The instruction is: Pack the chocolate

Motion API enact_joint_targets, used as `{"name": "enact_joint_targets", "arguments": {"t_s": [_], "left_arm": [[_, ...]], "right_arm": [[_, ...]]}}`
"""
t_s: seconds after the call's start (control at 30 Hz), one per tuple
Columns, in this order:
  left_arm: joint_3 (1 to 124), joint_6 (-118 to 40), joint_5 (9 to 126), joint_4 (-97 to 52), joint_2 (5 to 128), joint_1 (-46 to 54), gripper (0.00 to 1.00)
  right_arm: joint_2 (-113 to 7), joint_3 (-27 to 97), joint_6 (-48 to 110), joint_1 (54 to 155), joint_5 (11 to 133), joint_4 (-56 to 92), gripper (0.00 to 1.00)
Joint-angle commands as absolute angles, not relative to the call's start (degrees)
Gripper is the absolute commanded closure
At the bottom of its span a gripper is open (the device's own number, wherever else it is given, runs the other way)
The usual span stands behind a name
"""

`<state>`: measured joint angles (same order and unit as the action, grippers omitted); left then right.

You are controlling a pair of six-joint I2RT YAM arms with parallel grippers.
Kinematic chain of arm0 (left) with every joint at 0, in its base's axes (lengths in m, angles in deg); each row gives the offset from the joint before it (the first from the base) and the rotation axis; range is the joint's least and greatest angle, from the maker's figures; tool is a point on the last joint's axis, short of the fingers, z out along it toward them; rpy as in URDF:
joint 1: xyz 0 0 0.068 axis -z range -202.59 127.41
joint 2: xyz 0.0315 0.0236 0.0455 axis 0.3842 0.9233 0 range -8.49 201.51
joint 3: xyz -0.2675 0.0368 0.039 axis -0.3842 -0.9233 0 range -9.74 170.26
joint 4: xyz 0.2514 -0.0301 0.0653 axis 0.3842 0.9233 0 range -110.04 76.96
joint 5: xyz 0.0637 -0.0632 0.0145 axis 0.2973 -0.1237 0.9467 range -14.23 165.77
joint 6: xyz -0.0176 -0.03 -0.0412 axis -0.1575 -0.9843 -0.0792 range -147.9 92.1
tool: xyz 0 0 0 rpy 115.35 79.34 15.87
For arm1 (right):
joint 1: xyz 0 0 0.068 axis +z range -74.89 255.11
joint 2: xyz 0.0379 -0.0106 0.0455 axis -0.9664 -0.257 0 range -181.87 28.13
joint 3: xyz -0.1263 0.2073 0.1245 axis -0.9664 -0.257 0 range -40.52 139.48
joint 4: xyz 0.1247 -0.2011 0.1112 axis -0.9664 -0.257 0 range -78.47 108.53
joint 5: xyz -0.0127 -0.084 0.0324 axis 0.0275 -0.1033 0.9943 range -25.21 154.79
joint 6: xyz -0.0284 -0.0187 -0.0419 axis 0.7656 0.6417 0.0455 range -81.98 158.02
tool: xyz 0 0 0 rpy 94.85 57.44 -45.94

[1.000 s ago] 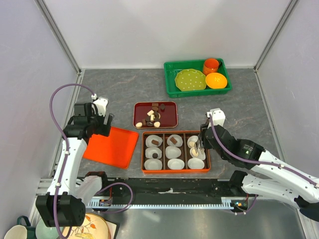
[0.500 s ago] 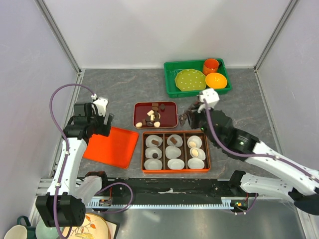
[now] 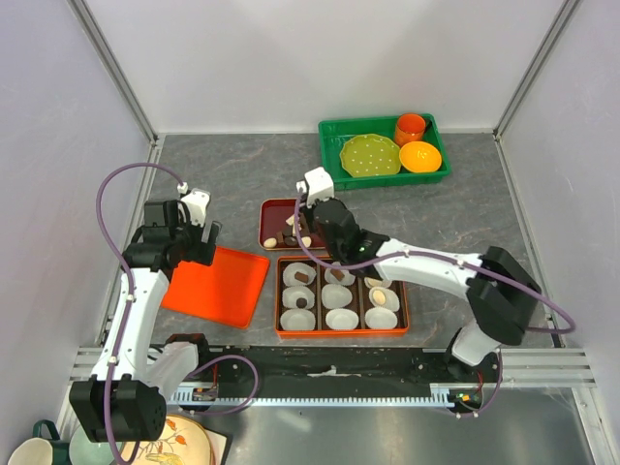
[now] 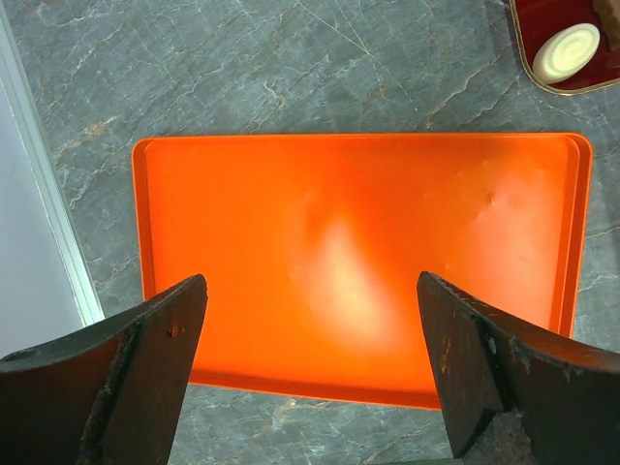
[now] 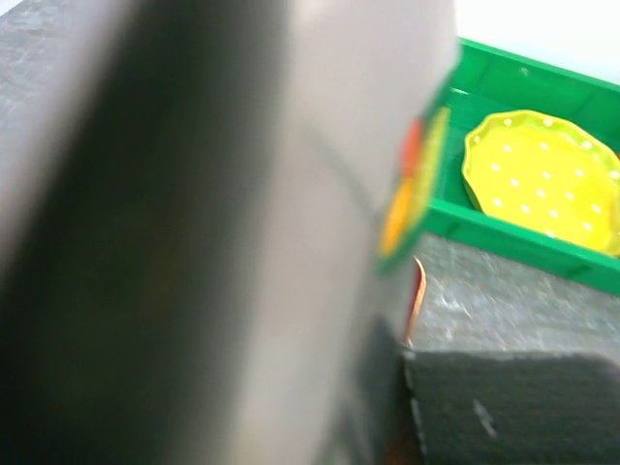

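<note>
The chocolate, dark brown cubes and cream ovals, lies on a small dark red tray (image 3: 334,209); a few pieces (image 3: 288,236) show at its left. One cream oval (image 4: 567,52) shows in the left wrist view. More pieces sit in white paper cups in the orange divided box (image 3: 341,332). My right gripper (image 3: 310,231) reaches left over the red tray and hides most of it; its wrist view is blurred, so its jaws cannot be read. My left gripper (image 4: 310,283) is open and empty above the flat orange lid (image 4: 358,252), which also shows from above (image 3: 218,286).
A green bin (image 3: 331,160) at the back right holds a yellow plate (image 3: 369,155), an orange cup (image 3: 411,127) and an orange bowl (image 3: 419,156). Grey walls close the left, back and right. Dishes (image 3: 145,450) lie off the table's near left corner.
My right arm has swung from over the box's right column up and left to the red tray. The left arm has not moved.
</note>
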<state>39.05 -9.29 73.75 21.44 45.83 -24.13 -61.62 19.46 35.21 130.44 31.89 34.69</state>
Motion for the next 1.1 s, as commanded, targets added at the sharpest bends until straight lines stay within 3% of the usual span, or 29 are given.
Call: {"name": "enact_joint_targets", "arguments": {"t_s": [0.0, 0.2, 0.47, 0.77, 1.07], "left_arm": [[38.9, -8.3, 73.0, 20.1, 44.8, -24.5, 0.04], [38.5, -7.6, 73.6, 19.9, 44.5, -24.5, 0.04], [37.9, -7.4, 73.7, 19.3, 44.6, -24.5, 0.04], [37.4, -6.9, 74.4, 19.0, 44.5, -24.5, 0.04], [36.7, -6.5, 75.0, 18.7, 44.2, -24.5, 0.04]], "right_arm": [[-66.3, 25.5, 36.3, 129.2, 31.8, 44.1, 0.82], [-72.5, 29.5, 34.9, 127.6, 35.0, 43.1, 0.72], [-75.7, 31.4, 32.1, 126.1, 38.2, 40.9, 0.5], [-76.4, 30.5, 30.6, 125.2, 39.0, 40.1, 0.49], [-76.2, 28.7, 29.4, 124.4, 38.7, 39.4, 0.54]]}}
